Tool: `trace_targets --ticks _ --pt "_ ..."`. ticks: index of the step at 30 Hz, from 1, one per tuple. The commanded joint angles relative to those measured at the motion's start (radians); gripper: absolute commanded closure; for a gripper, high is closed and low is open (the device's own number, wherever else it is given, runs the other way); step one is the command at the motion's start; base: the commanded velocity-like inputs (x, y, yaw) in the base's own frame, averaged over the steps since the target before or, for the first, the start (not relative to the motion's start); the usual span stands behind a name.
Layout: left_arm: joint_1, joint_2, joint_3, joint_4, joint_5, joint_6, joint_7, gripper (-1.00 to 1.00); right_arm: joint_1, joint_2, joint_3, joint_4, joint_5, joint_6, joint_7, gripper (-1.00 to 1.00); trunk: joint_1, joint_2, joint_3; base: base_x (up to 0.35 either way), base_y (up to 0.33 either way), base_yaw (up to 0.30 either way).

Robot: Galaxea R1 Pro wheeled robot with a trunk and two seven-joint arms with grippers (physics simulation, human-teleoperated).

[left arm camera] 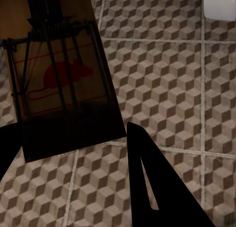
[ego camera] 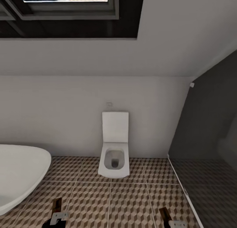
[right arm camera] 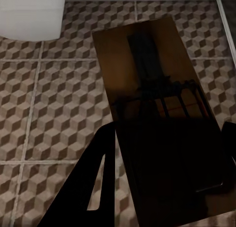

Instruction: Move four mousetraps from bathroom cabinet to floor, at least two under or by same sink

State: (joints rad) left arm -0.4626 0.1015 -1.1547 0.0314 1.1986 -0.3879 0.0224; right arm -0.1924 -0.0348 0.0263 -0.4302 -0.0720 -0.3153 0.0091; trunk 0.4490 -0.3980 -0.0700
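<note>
Mousetrap [left arm camera: 61, 84]: clamped in left jaws [left arm camera: 73, 148], carried above floor [left arm camera: 162, 79]; red mouse print up
2nd mousetrap [right arm camera: 162, 119]: clamped in right jaws [right arm camera: 167, 163], likewise above tiles
Surroundings: toilet [ego camera: 114, 149] ahead, tub [ego camera: 19, 175] to left
Advice: turn base twd sink before lowering; set both flat, side by side, release gently

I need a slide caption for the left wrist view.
Left end effector holds a mousetrap above the patterned floor.

Toilet [ego camera: 114, 152] center vs back wall, bathtub [ego camera: 19, 175] left, floor [ego camera: 128, 201] btwn.
</note>
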Motion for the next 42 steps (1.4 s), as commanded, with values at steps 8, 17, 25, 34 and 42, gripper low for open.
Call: trace_targets --ticks 8,17,25,34,42 --pt "-0.001 0.000 -0.008 0.001 -0.001 -0.002 0.005 1.00 -0.001 0.000 0.003 0.001 -0.009 -0.004 0.000 1.00 0.001 -0.002 -0.002 0.117 0.000 0.000" --pt "-0.001 -0.021 -0.005 -0.009 -0.002 0.273 0.056 1.00 -0.008 0.042 0.001 -0.037 -0.007 0.130 -0.185 1.00 0.001 -0.002 -0.002 0.004 0.000 0.000" --pt "-0.034 -0.037 -0.003 -0.105 -0.005 0.544 0.246 1.00 -0.015 0.062 0.001 -0.258 0.013 0.364 -0.219 1.00 0.001 -0.002 -0.002 0.000 0.000 0.000" --pt "-0.086 -0.089 -0.010 -0.176 -0.009 0.594 0.266 1.00 -0.019 0.080 0.002 -0.263 0.090 0.354 -0.267 1.00 0.001 -0.002 -0.002 0.000 0.000 0.000" --pt "-0.088 -0.150 -0.143 -0.181 -0.025 0.371 0.259 1.00 -0.019 0.105 0.009 -0.187 0.116 0.244 -0.272 1.00 0.001 -0.002 -0.002 0.000 0.000 0.000"
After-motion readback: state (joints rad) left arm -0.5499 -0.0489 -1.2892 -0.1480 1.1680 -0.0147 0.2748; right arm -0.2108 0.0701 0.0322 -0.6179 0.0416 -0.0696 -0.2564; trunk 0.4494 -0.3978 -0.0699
